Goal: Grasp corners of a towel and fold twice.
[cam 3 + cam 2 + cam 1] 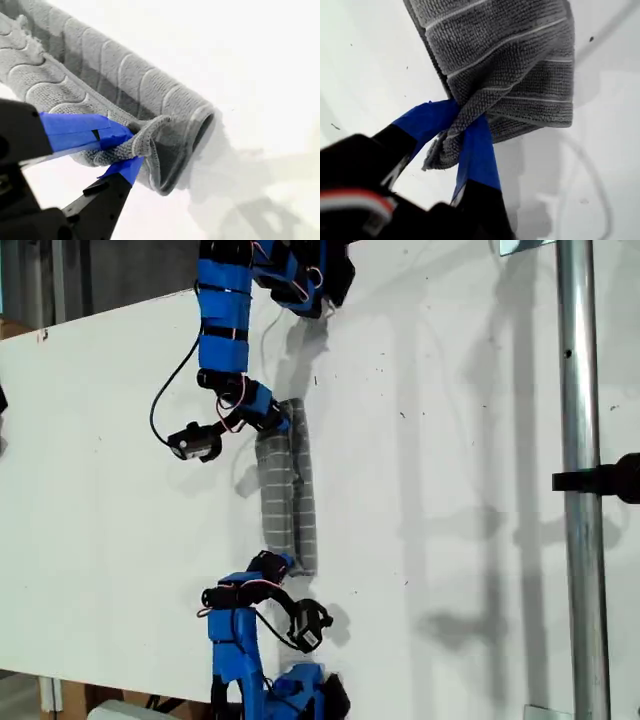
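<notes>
The grey striped towel of soft cloth [285,490] lies folded into a long narrow strip near the middle of the white worktop [450,440], running lengthwise between two blue arms that reach in from the top and bottom edges of the exterior view. One arm's tip sits at each end of the strip. The wrist views do not settle which arm is which.

In the first wrist view, the first hand [465,117], with blue-taped fingers [477,150], is closed on a bunched hemmed corner [451,142] of the towel [510,60], whose layers spread out beyond the jaws.

In the second wrist view, the second hand [132,145] is likewise clamped on a corner [150,131] at one end of the towel [100,65], where the folded layers gape open. The strip stretches away from it across the worktop.

A shiny metal pole [580,490] runs down the exterior view's right, well apart from the towel.
</notes>
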